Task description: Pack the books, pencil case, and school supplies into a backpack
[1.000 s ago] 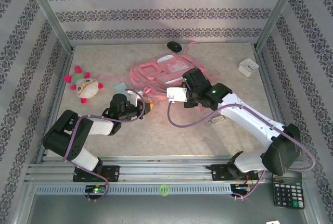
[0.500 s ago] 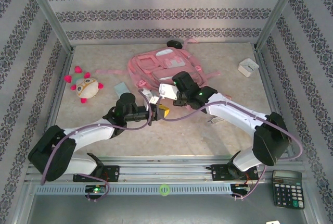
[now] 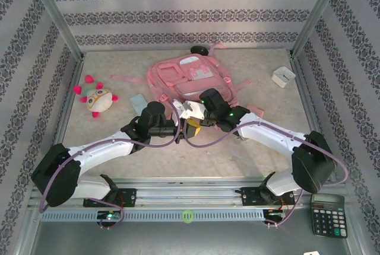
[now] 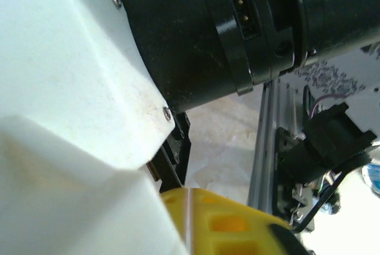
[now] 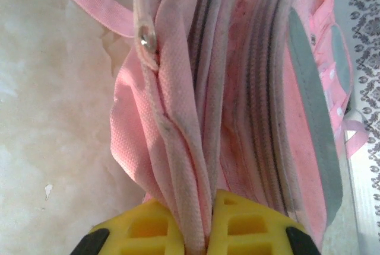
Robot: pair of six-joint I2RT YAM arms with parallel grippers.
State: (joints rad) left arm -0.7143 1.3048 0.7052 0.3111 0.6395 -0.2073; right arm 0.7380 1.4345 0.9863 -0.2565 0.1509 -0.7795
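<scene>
A: Start at the left. What's there?

B: A plush toy near the left side. Next comes the pencil case, flat on the table between the toy and the left arm's wrist. It is apart from the backpack and not packed yet.

A: And the left gripper?

B: It reaches to the middle, just below the backpack's near edge. Its wrist view catches one yellow finger and a black motor housing close in front. Its jaws are nearly pressed together.

A: The right gripper?

B: Its jaws are pinching a fold of the backpack's pink fabric, with several layers and zip lines fanning away from the fingers (which pocket's edge it is, I can't say). The backpack itself lies at the far middle of the table.

A: What worries you?

B: Crowding, mostly. The two grippers sit very close, and the purple cables loop over them. A careless swing could knock one arm into the other or snag a cable. If the pinch holds the wrong layer, a pull would likely drag the whole bag instead of opening it. Soft fabric can also slip free.

A: Further right?

B: A small white box sits well apart from the bag. A black calculator lies past the near right corner.
</scene>
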